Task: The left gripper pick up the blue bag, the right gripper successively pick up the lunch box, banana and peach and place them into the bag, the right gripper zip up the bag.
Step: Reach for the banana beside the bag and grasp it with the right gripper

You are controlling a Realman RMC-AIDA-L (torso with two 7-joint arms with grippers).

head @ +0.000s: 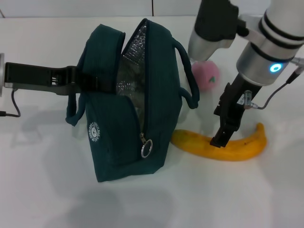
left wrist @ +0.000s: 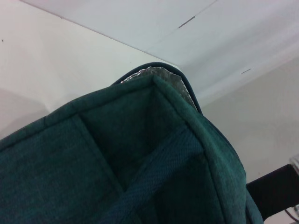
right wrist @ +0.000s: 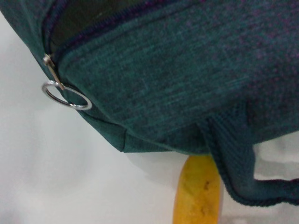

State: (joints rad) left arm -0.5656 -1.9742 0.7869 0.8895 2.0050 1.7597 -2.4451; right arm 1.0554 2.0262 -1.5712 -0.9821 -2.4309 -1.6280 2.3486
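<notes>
Yellow banana [head: 223, 148] under the right gripper [head: 222, 138] – left gripper [head: 78, 80] holds bag [head: 126, 118]

Black left hand [head: 78, 78]; silver, blue-lit wrist [head: 266, 59] on right.

I see the bag [head: 123, 137] as matt woven cloth with a crinkled silvery foil lining [head: 133, 52] and a shiny metal zip ring [right wrist: 66, 95]. The banana [head: 237, 149] has smooth, waxy skin, and the table [head: 47, 190] looks smooth and faintly glossy.
</notes>
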